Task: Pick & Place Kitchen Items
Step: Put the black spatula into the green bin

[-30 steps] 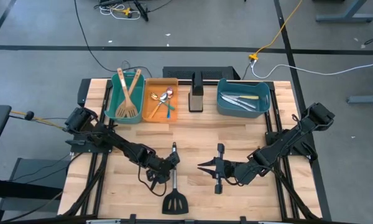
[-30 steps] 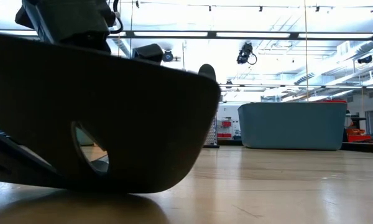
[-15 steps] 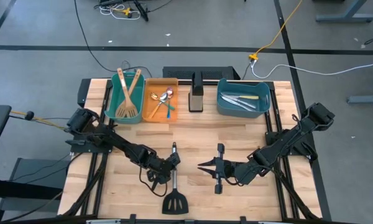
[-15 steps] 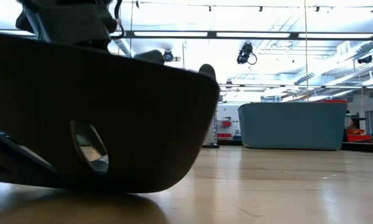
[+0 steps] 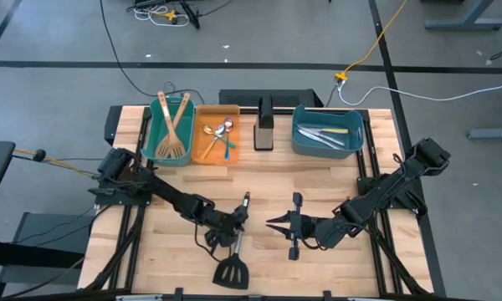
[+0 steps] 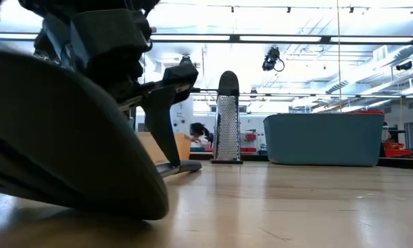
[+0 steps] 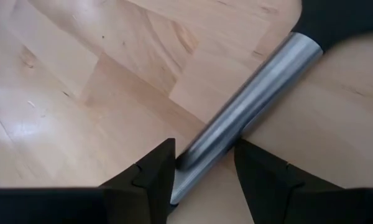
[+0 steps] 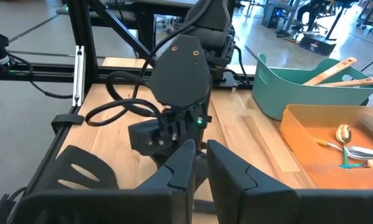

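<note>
Turner (image 5: 233, 269) at near table (image 5: 268, 167) edge, blade nearest, steel handle (image 7: 248, 106) angled away; left gripper (image 5: 239, 222) pinching that handle mid-length. Right gripper (image 5: 275, 224) just beside, fingers nearly together, holding nothing. Farther back: spatulas (image 5: 174, 125), spoons (image 5: 220, 134), knives (image 5: 328, 134) in bins

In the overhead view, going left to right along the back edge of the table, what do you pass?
Teal bin with wooden spatulas → orange bin with spoons → upright grater → blue bin with knives.
</note>
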Controlling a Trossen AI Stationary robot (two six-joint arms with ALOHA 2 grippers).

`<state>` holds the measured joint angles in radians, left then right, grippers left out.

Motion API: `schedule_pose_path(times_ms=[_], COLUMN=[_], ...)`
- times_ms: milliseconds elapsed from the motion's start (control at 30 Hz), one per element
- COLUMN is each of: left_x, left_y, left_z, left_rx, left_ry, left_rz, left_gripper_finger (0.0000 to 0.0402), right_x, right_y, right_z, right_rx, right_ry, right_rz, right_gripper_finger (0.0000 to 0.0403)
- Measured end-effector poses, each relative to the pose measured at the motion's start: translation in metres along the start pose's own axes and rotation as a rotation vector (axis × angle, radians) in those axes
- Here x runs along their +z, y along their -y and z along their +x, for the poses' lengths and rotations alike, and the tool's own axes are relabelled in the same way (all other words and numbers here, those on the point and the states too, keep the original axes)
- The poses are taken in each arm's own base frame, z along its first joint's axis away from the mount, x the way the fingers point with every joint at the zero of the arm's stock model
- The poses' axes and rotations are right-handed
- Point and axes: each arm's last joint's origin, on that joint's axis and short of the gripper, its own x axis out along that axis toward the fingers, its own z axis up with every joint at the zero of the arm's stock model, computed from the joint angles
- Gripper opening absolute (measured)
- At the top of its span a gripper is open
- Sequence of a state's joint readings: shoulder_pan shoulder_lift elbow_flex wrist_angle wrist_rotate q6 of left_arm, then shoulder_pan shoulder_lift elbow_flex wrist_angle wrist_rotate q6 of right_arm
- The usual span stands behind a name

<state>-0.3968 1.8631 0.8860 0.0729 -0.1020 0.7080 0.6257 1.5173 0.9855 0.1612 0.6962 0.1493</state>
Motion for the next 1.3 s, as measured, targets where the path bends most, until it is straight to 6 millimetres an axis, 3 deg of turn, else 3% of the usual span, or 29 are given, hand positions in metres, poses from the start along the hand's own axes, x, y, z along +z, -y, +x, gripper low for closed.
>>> schedule_pose_path(times_ms=[200, 400, 633, 733, 967, 1300], left_x=[-0.005, -0.005, -0.005, -0.005, -0.004, 0.005], left_y=[-0.003, -0.003, -0.004, -0.005, -0.003, 0.007], left_z=[0.001, 0.000, -0.001, -0.001, -0.001, 0.000], left_rx=[-0.019, -0.013, -0.010, -0.014, -0.015, 0.015], left_ry=[-0.011, -0.020, -0.018, -0.003, 0.002, -0.006], left_rz=[-0.023, 0.005, -0.137, -0.190, -0.150, 0.141], left_gripper_finger=[0.0149, 0.0090, 0.0005, 0.0012, 0.0072, 0.0123], right_x=[0.000, 0.000, 0.000, 0.000, -0.001, -0.001], right_y=[0.000, 0.001, 0.001, 0.001, 0.001, 0.001], right_z=[0.000, 0.001, 0.001, 0.001, 0.001, 0.001], right_rx=[0.001, -0.001, 0.002, 0.002, 0.020, 0.025], right_ry=[-0.001, -0.004, -0.005, -0.005, -0.013, -0.016], right_rz=[0.000, -0.002, -0.003, -0.003, -0.006, -0.007], right_gripper_finger=[0.0049, 0.0049, 0.0049, 0.0049, 0.0049, 0.0049])
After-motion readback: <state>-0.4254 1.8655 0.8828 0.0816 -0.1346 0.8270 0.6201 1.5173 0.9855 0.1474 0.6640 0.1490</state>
